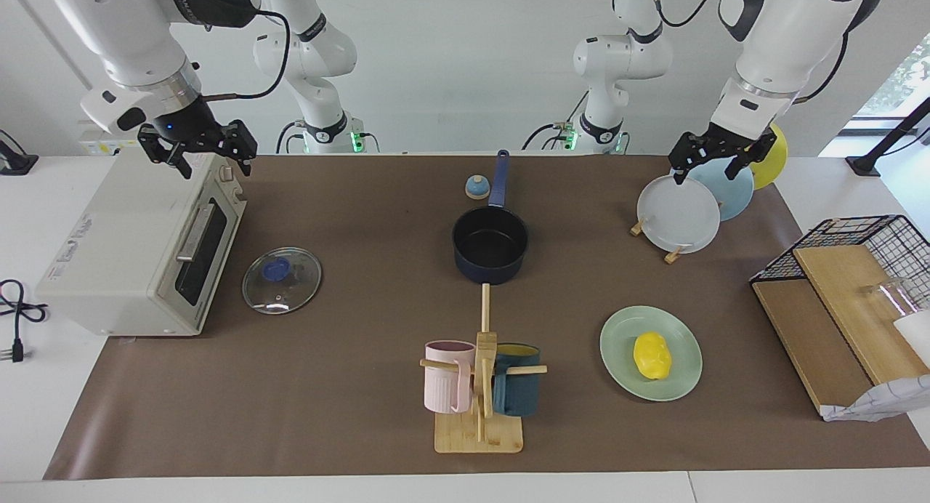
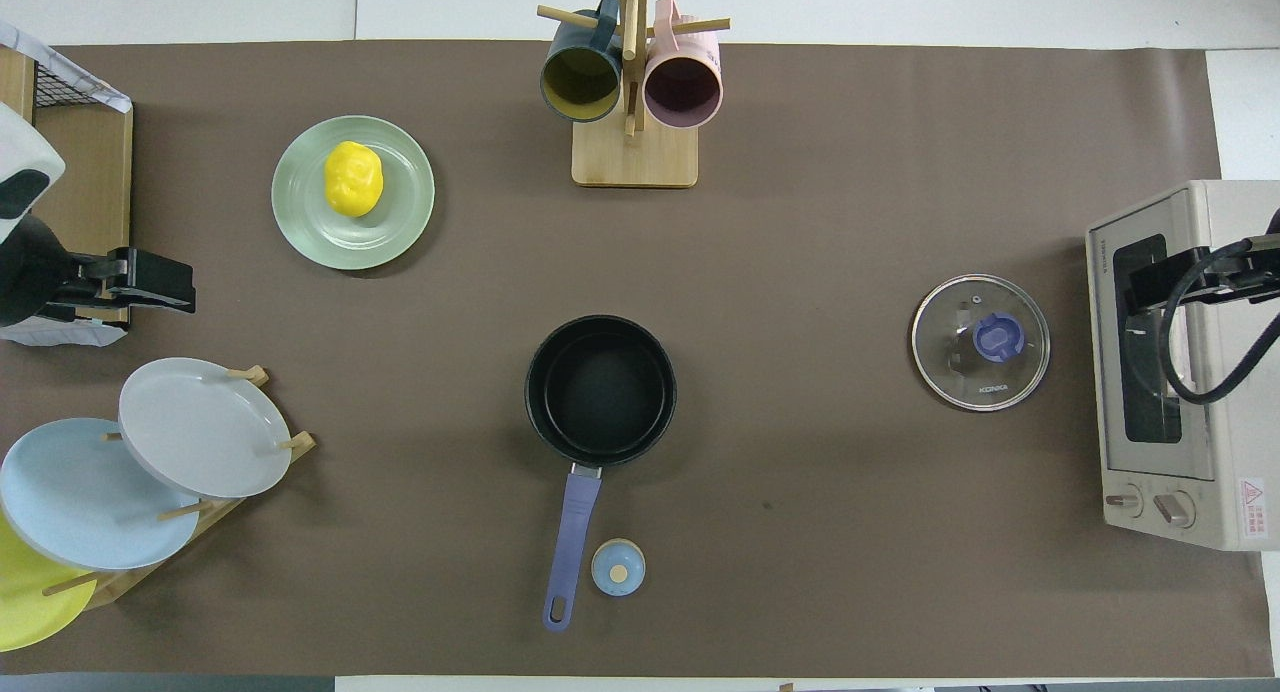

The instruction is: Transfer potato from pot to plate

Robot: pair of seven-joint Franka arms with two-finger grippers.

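a: where does your job stand right now?

b: by the look of it, you're done with the main part. the potato (image 1: 652, 355) lies on the plate (image 1: 623, 372), a little off its middle, and the pot (image 1: 490, 246) stands with nothing in it, near the middle of the table and closer to the robots than the plate is.

a: and your arms?

b: your left gripper (image 1: 713, 158) hangs near the rack of plates (image 1: 677, 216) at the left arm's end, fingers spread, nothing between them. your right gripper (image 1: 212, 156) is up over the toaster oven (image 1: 138, 248) at the right arm's end, fingers also apart and holding nothing. both are well away from the plate.

a: anything left for you?

b: i'd judge nothing more than parking. the glass lid (image 1: 282, 280) lies on the table beside the oven, and the task says nothing about it.
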